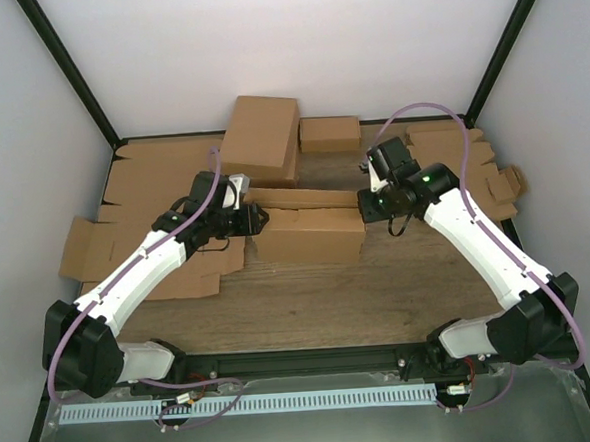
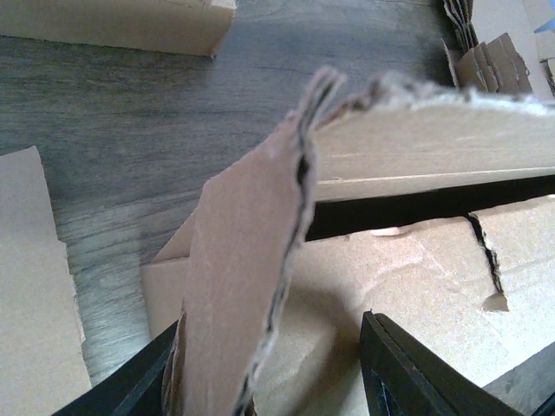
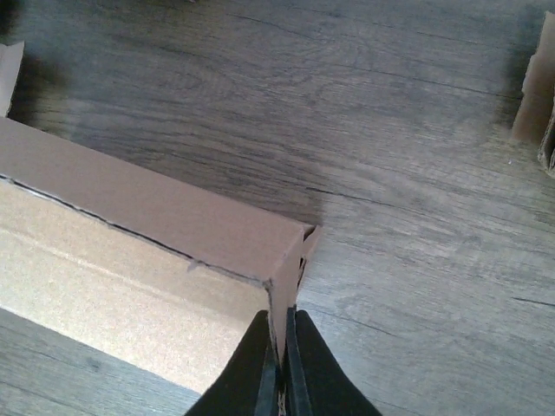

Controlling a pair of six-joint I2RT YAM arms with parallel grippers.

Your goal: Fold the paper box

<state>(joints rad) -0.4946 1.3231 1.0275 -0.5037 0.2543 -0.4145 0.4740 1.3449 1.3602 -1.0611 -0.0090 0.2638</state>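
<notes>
The paper box [image 1: 311, 230], a long shallow brown cardboard shape, lies partly folded in the middle of the table. My left gripper [image 1: 258, 219] is at its left end. In the left wrist view the gripper [image 2: 269, 334] stands open around an upright side flap [image 2: 247, 286]. The flap leans against the left finger [image 2: 147, 373], while the right finger [image 2: 390, 364] stays clear of it. My right gripper [image 1: 366, 199] is at the box's right end. In the right wrist view it [image 3: 282, 334] is shut on the thin end wall [image 3: 284, 295] at the box's corner.
Flat cardboard blanks lie along the left side [image 1: 123, 191] and the right side [image 1: 472, 160] of the table. A large folded box [image 1: 260, 133] and a small brown box [image 1: 330, 134] stand at the back. White enclosure walls surround the table.
</notes>
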